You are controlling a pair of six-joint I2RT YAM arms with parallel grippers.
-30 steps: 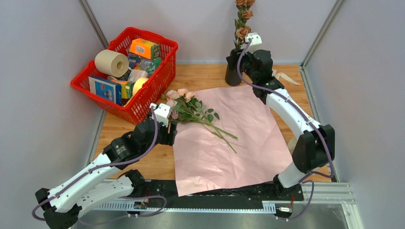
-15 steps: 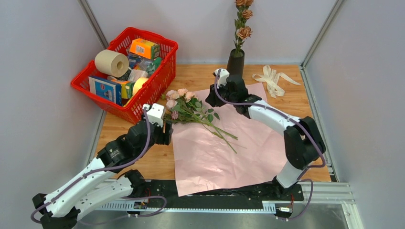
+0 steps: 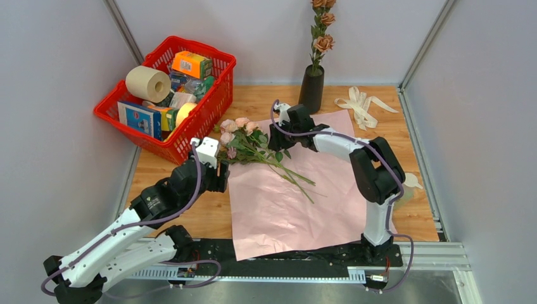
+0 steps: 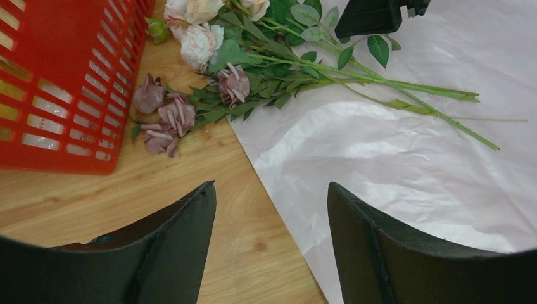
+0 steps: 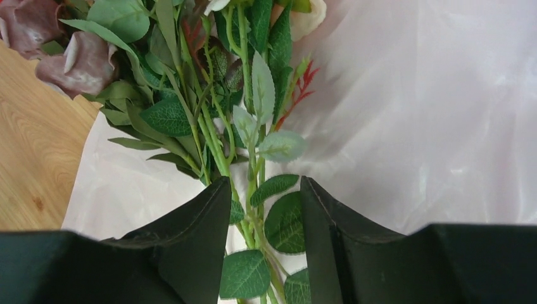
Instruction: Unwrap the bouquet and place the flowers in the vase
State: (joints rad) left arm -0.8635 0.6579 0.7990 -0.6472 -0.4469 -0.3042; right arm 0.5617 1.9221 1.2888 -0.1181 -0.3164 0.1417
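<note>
The bouquet lies unwrapped: the pink paper [image 3: 304,190] is spread flat and the flowers [image 3: 253,142] rest loose on its far left corner, heads toward the basket. Pink and mauve roses [image 4: 161,117] spill onto the wood. The black vase [image 3: 311,92] stands at the back and holds brown roses [image 3: 323,43]. My right gripper [image 3: 273,140] is low over the flowers, open, its jaws either side of the green stems [image 5: 253,164] with gaps showing. My left gripper [image 4: 272,190] hovers open and holding nothing above the paper's left edge [image 4: 392,164].
A red basket [image 3: 206,111] full of groceries sits at the back left, right beside the rose heads. The cream ribbon [image 3: 360,101] lies loose at the back right. Grey walls close in both sides and the back.
My right arm has swung from the vase down and left to the flowers on the paper. Its jaws now straddle the stems. The left arm has barely shifted.
</note>
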